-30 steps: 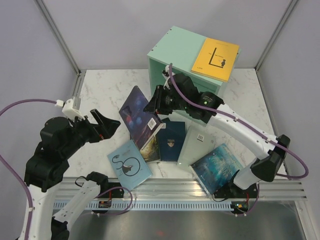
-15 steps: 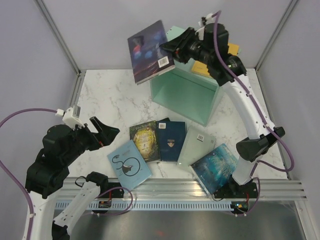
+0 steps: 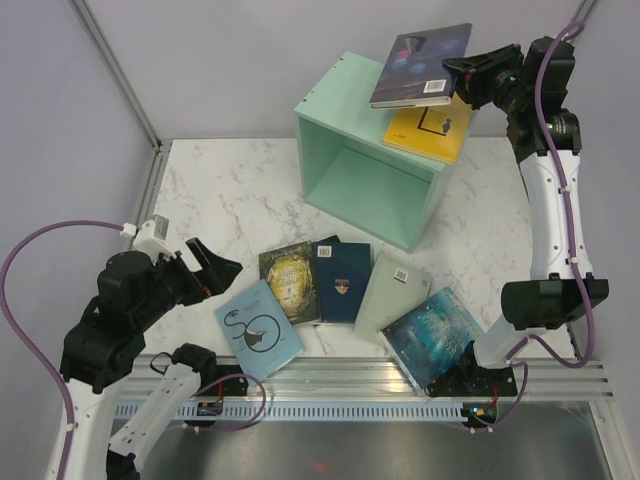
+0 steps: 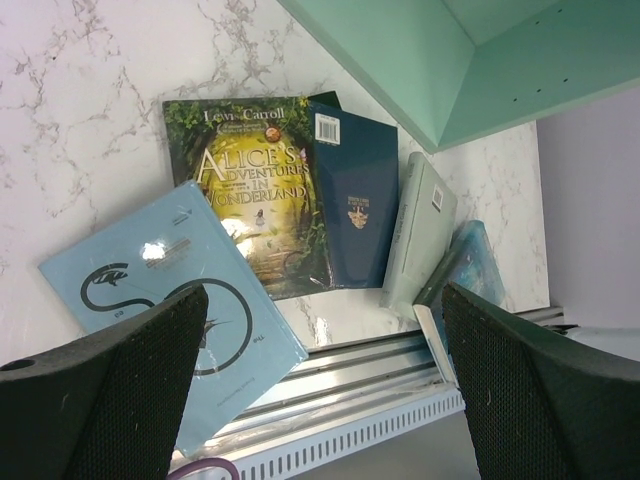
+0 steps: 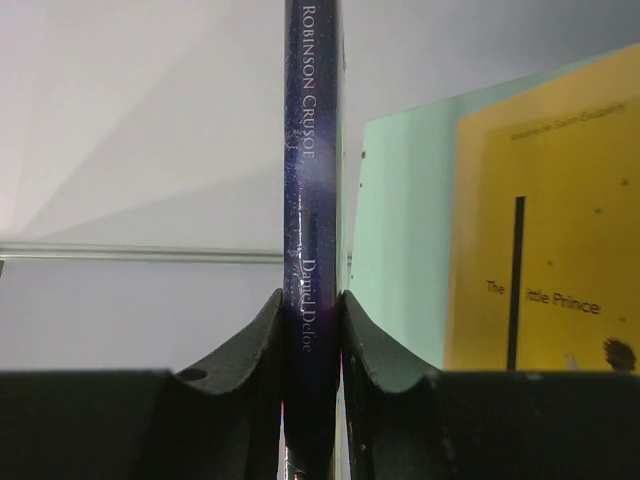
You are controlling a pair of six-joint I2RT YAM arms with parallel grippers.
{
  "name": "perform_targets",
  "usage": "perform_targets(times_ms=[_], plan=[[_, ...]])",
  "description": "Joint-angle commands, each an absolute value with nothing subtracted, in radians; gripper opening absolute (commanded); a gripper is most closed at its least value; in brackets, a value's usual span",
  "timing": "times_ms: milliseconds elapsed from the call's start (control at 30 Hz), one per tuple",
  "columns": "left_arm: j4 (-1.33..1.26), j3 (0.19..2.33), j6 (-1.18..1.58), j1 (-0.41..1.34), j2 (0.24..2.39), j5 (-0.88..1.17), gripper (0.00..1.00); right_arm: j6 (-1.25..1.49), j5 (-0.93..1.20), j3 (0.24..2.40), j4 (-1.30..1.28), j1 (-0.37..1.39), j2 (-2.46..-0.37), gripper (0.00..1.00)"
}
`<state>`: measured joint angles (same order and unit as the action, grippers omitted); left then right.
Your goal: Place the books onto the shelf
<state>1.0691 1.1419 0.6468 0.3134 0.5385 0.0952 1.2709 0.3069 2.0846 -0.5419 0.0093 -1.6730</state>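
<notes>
While the right gripper (image 3: 458, 78) holds the dark book (image 3: 420, 62) aloft, clamped by its spine, lowering onto the shelf (image 3: 350, 100) directly below appears due next.

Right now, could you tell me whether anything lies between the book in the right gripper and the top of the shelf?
Yes. The yellow book lies flat on the shelf top, just beneath the dark book that the right gripper holds. The left part of the top is bare.

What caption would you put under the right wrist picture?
Right gripper clamps Robinson Crusoe, spine toward camera; yellow Little Prince lies on the mint shelf behind.
</notes>
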Motion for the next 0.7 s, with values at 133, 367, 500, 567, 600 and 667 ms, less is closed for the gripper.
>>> perform_targets(times_ms=[133,367,500,567,600,667], plan=[[1.071,1.123,0.678,0.308,0.545,0.091,1.00,1.315,0.403,1.982,-0.414,-0.025,-1.519,0.00],[1.071,1.118,0.678,0.308,0.548,0.091,1.00,1.275,0.345,1.859,-0.413,-0.058,-1.457,0.00],[1.071,1.123,0.678,0.308,0.552,0.091,1.00,1.250,0.310,1.839,-0.411,-0.061,-1.457,0.00],[1.071,1.124,0.678,0.308,0.555,0.091,1.00,1.247,0.304,1.827,-0.410,-0.060,-1.460,0.00],[1.071,1.126,0.678,0.310,0.557,0.091,1.00,1.247,0.301,1.822,-0.410,-0.060,-1.457,0.00],[1.071,1.126,0.678,0.308,0.560,0.091,1.00,1.238,0.292,1.807,-0.407,-0.061,-1.450,0.00]])
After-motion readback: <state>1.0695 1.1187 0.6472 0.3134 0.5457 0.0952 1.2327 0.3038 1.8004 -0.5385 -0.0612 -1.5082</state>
